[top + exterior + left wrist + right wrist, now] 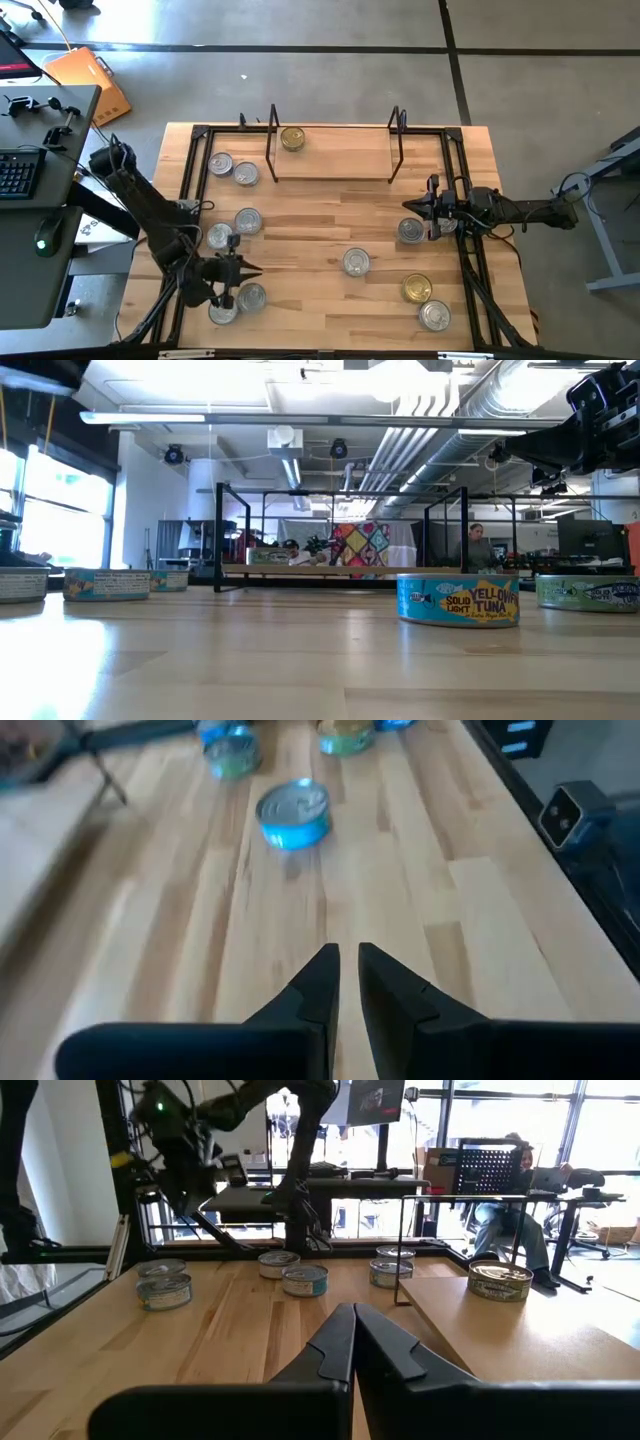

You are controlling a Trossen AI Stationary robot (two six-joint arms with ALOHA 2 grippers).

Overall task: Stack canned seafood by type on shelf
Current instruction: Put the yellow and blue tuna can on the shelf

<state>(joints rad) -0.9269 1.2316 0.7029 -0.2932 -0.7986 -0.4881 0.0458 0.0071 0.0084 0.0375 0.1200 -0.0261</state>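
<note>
In the high view, the left gripper (245,268) was seen at the lower left of the frame, its jaws nearly closed with a thin gap between them and nothing held. Two cans (237,303) lay just below it, and two more (233,229) just above. A gold can (416,289) and a silver can (435,316) were placed at lower right, and another can (356,263) at centre. The right gripper (409,207) was found at middle right, clenched and empty, beside one can (411,231). The shelf (333,152) was set at the top centre, with one gold tin (292,138) on it.
</note>
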